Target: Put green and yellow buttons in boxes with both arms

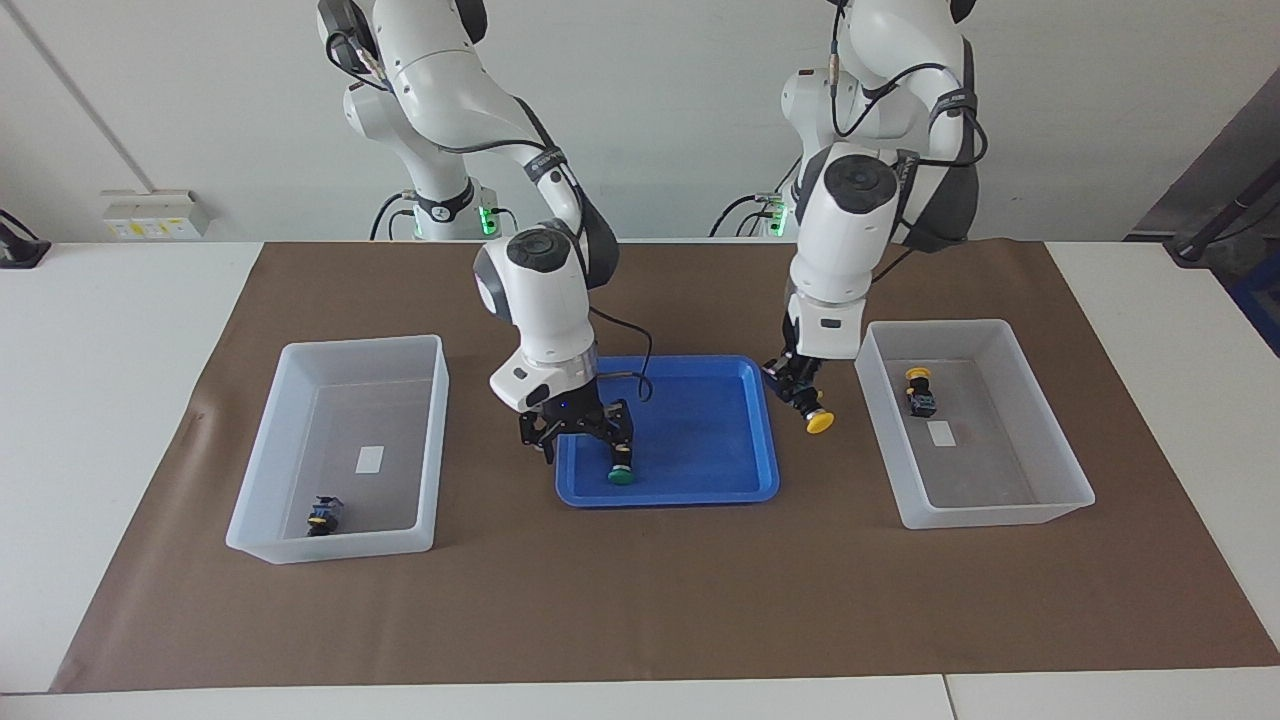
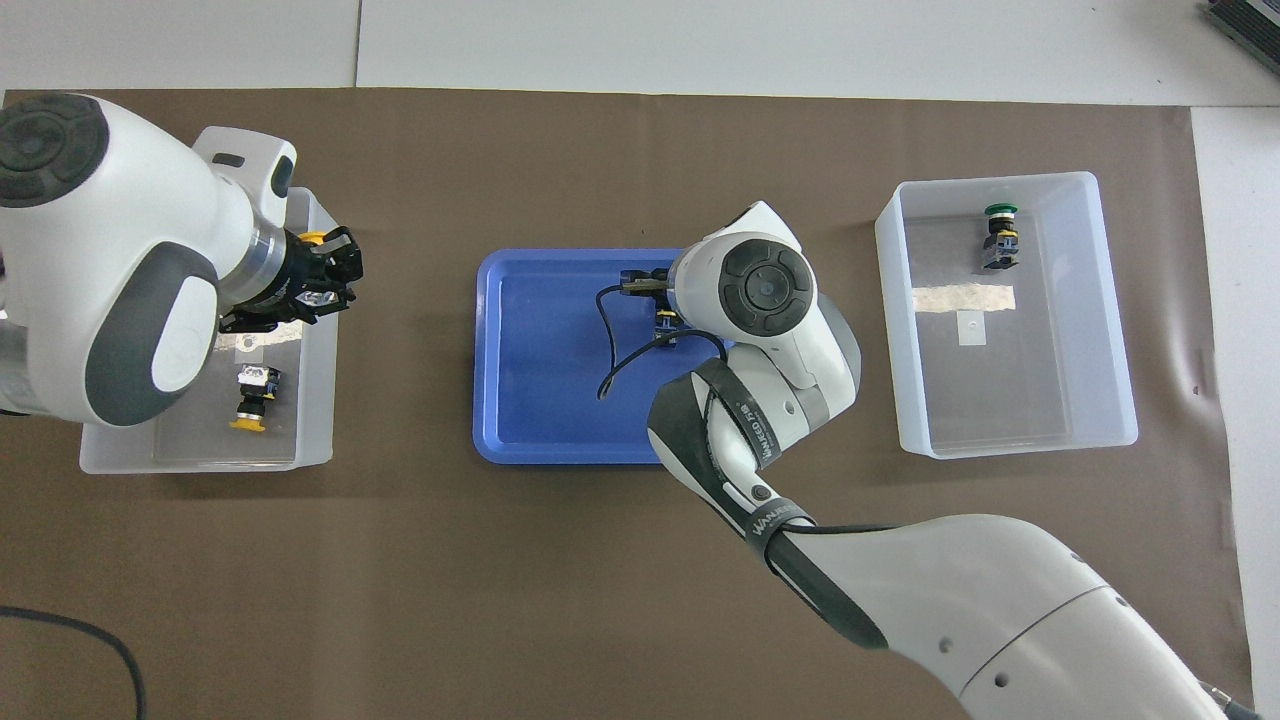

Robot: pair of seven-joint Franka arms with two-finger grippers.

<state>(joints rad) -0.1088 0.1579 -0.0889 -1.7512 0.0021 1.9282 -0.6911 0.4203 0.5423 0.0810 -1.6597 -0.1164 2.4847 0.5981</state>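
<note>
My left gripper [image 1: 802, 398] is shut on a yellow button [image 1: 820, 422], cap sideways. It hangs over the mat between the blue tray [image 1: 700, 492] and the box [image 1: 1000, 518] at the left arm's end. From overhead the left gripper [image 2: 312, 272] and this button [image 2: 315, 238] sit over the rim of that box [image 2: 200, 458]. A second yellow button [image 1: 918, 390] lies inside. My right gripper [image 1: 577, 440] stands open low over the tray, one finger against the green button [image 1: 621, 474] there. Another green button [image 1: 322, 515] lies in the other box [image 1: 330, 542].
A brown mat [image 1: 640, 600] covers the white table under both boxes and the tray. Overhead, the right arm's wrist [image 2: 760, 285] hides its gripper and most of the tray's green button [image 2: 665, 325]. A socket strip [image 1: 150, 213] sits on the wall.
</note>
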